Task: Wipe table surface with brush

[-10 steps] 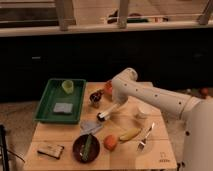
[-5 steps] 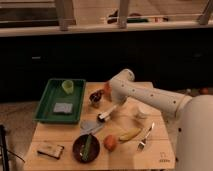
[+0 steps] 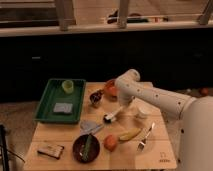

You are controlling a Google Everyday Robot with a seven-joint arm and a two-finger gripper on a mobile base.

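The brush (image 3: 113, 115) has a white handle and a small dark head. It slants down to the left, and its head rests on the table surface (image 3: 160, 145) near the middle. My gripper (image 3: 124, 106) hangs down from the white arm at the table's middle and is shut on the upper end of the handle. The table surface is made of light tan wooden planks.
A green tray (image 3: 46, 102) at the left holds a green cup (image 3: 67, 86) and a grey cloth (image 3: 63, 107). A banana (image 3: 130, 134), a fork (image 3: 146, 136), an orange fruit (image 3: 110, 142), a dark bowl (image 3: 86, 147) and a small box (image 3: 51, 149) lie near the front. A grey flat piece (image 3: 90, 126) lies beside the brush head.
The arm has shifted slightly and the brush head has slid a little to the right across the table.
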